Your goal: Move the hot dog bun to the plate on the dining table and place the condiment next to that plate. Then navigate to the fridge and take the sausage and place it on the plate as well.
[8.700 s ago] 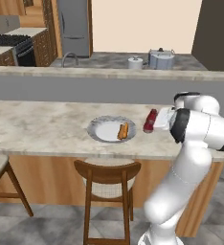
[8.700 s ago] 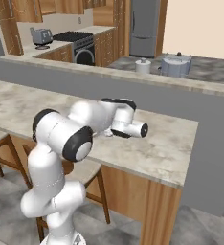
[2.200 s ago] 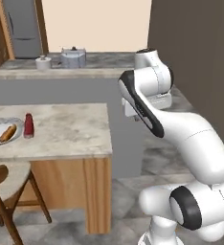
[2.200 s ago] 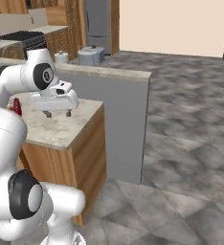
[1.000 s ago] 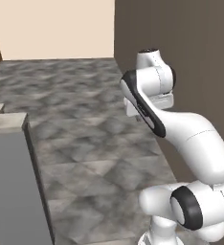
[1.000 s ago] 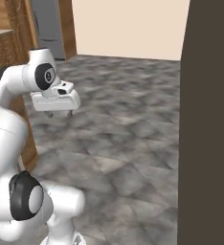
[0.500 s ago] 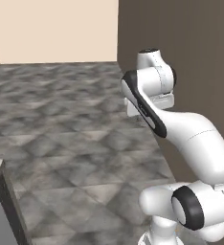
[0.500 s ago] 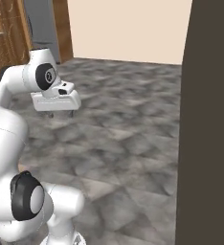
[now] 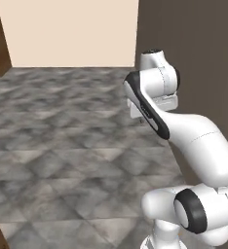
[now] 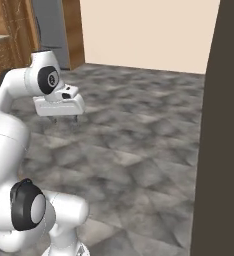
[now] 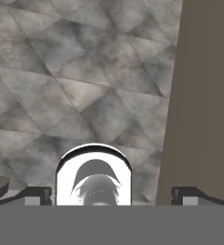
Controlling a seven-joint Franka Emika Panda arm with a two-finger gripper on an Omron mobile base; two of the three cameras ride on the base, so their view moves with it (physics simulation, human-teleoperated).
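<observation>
My pincer [image 10: 64, 119] hangs fingers-down over the grey stone-tile floor [image 10: 139, 145], jaws spread wide apart with nothing between them. In the hand view the two finger tips [image 11: 190, 194] sit far apart at the lower corners, with bare floor tiles between and beyond them.

Landmark for this entry: the dark brown wall panel [image 10: 221, 130]. In the right base view the pincer is well apart from it, toward the far side of the open floor. In the hand view the panel runs along one edge, just beside one finger tip. In the left base view it stands directly behind my upper arm.

Across the floor from the panel: a plain beige wall [image 9: 67, 31]. Beyond the pincer, away from the panel, stands the fridge [image 10: 50, 30], a tall grey face between wooden cabinets [image 10: 74, 35]; I cannot tell whether its door is closed.
</observation>
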